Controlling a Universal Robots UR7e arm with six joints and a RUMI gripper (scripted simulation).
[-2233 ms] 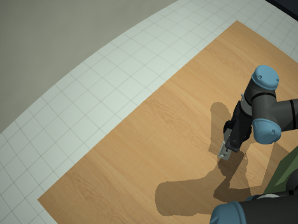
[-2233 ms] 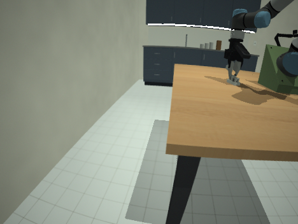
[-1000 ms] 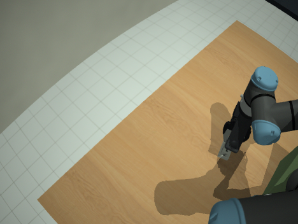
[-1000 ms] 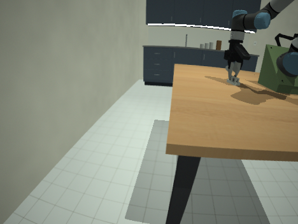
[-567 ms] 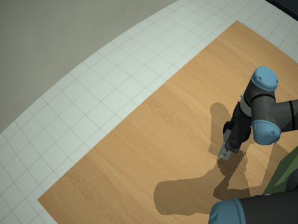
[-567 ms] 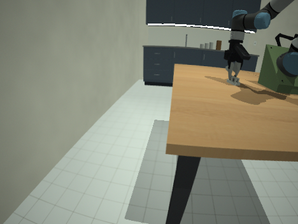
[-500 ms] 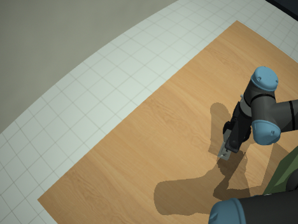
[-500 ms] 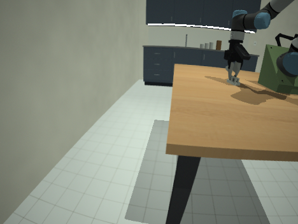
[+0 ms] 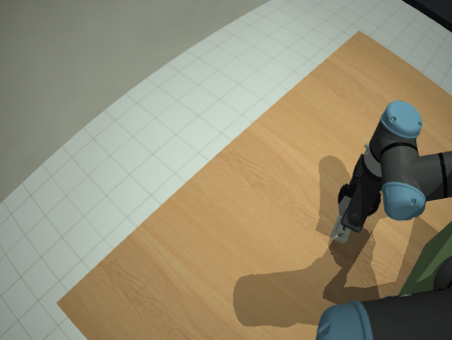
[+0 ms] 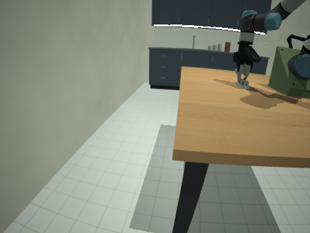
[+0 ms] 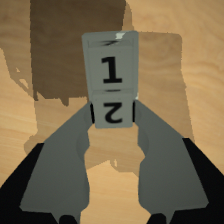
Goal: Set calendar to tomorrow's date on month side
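Calendar [image 9: 340,236] [image 10: 239,85] [image 11: 112,65] unfinished: jaws [image 9: 346,226] [image 10: 244,80] grip the 2-marked cube [image 10: 244,83] [image 11: 113,119] toward six o'clock in the wrist view; date unconfirmed, release remaining.

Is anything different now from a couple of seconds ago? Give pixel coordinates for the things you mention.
Hardly anything: no clear move shows. In the top and exterior views, the gripper [image 9: 342,231] [image 10: 244,79] [image 11: 113,102] still reaches down at the same spot, by the calendar [image 9: 341,235] [image 10: 242,85] [image 11: 111,70], which looks unmoved. I see nothing newly gripped or released.
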